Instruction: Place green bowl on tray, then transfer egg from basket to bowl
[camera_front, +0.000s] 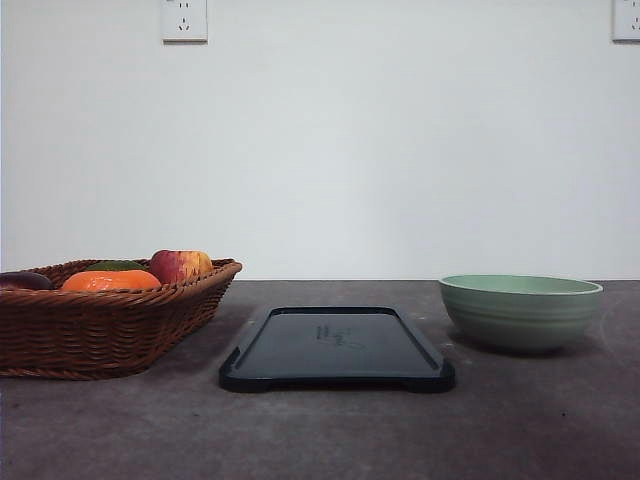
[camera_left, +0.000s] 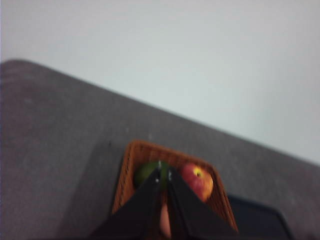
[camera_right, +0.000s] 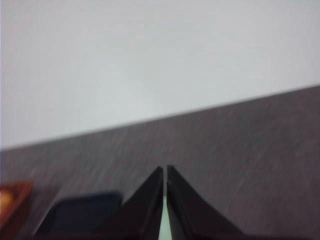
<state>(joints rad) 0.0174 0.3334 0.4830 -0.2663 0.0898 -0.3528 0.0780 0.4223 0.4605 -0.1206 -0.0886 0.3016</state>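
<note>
The pale green bowl (camera_front: 520, 311) stands upright on the table, right of the dark tray (camera_front: 337, 346), which lies flat at the centre. At the left sits the brown wicker basket (camera_front: 100, 320) with fruit in it; the egg is hidden from me. In the left wrist view my left gripper (camera_left: 164, 173) is shut short of the basket (camera_left: 131, 167), pointing towards it, its fingers pressed together. My right gripper (camera_right: 165, 169) is shut too, and a pale green sliver of the bowl (camera_right: 163, 227) shows below its fingers. The tray (camera_right: 80, 212) lies beside that sliver.
The basket holds a red apple (camera_front: 180, 265), an orange fruit (camera_front: 110, 281), a green fruit (camera_front: 113, 265) and a dark purple one (camera_front: 22, 281). A white wall with two sockets rises behind the grey table (camera_front: 330, 430). A tray corner (camera_left: 260, 220) shows beside the basket.
</note>
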